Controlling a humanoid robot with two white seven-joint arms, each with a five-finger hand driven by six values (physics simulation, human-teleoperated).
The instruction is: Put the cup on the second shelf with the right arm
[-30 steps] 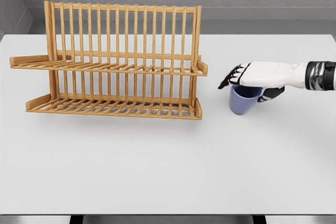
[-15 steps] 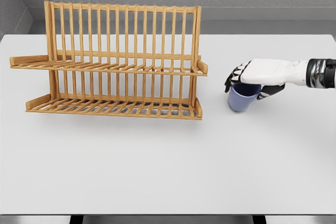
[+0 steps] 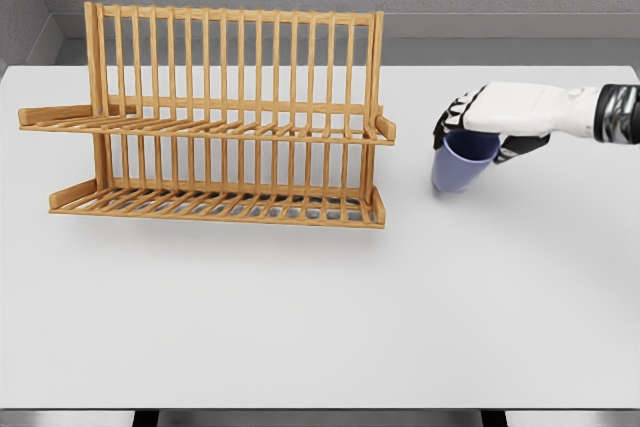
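Observation:
A blue cup point(image 3: 460, 165) hangs slightly tilted just above the white table, to the right of the wooden dish rack point(image 3: 215, 117). My right hand point(image 3: 478, 132) comes in from the right edge and is shut on the cup's rim from above, dark fingers curled over both sides. The rack has two slatted shelves: an upper shelf point(image 3: 200, 127) and a lower shelf point(image 3: 215, 205). Both hold nothing. The cup is roughly level with the upper shelf's right end, a short gap away. The left arm does not show.
The white table point(image 3: 320, 297) spreads wide in front of the rack and under the cup. A grey wall runs behind the table's far edge.
The right hand has closed on the cup and lifted it off the table, rising slightly; the cup now tilts a little.

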